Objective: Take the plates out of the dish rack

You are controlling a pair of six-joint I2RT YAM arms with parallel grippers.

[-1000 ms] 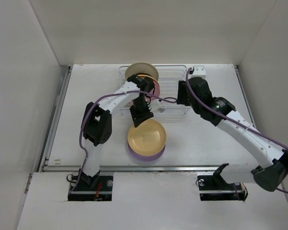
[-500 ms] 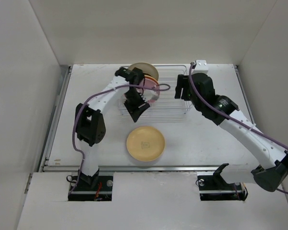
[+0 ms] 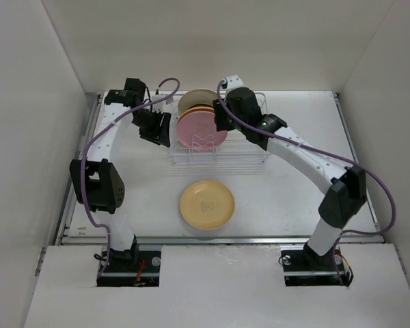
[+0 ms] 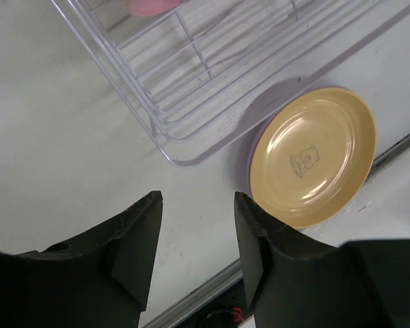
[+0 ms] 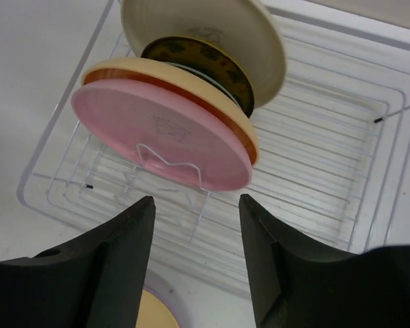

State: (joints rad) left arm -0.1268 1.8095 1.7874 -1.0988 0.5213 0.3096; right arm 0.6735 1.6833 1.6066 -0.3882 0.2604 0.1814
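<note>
Partway through the unloading, two round plates are seen stacked flat on the white worktop [image 3: 294, 198] just in front of the silvery-white wire dish rack [image 3: 249, 156]: a yellow plate with a small bear print [image 3: 207, 203] is laid on a lavender plate [image 4: 260, 113], of which only a rim is shown. Four more are stood on edge at the rack's left end: a plain pink round plate [image 5: 160, 133] in front, a pale orange plate [image 5: 212, 109] close behind it, then a small dark patterned plate [image 5: 205, 61] and a large cream plate [image 5: 205, 27]. The right claw [image 5: 195, 225] is held above the rack, about half open with nothing in it, and aimed at the pink plate. The left claw [image 4: 195, 225], only partly open and unladen, is held off the rack's left end. The step in hand is judged to be the reach for the next plate; its upper rim would need to be straddled, pinched and lifted straight up past the wire dividers.
</note>
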